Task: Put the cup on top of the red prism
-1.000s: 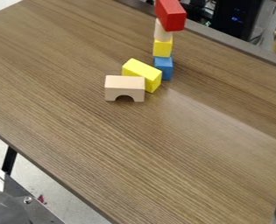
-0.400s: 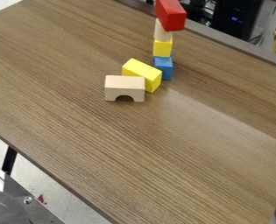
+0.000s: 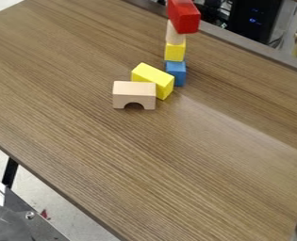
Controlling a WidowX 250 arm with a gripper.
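Cannot tell clenched from released at the gripper, nor place the cup. Could topple the red block (image 3: 186, 20), balanced on a slim stack of wooden cylinder (image 3: 174, 35), yellow cube (image 3: 174, 52) and blue cube (image 3: 179, 75), by pressing off-centre or bumping sideways.

Camera view: you look down at a slant from above
Tabletop (image 3: 194, 164): fairly close, spans most of your view
Floor (image 3: 56, 209): past near edge, lower left
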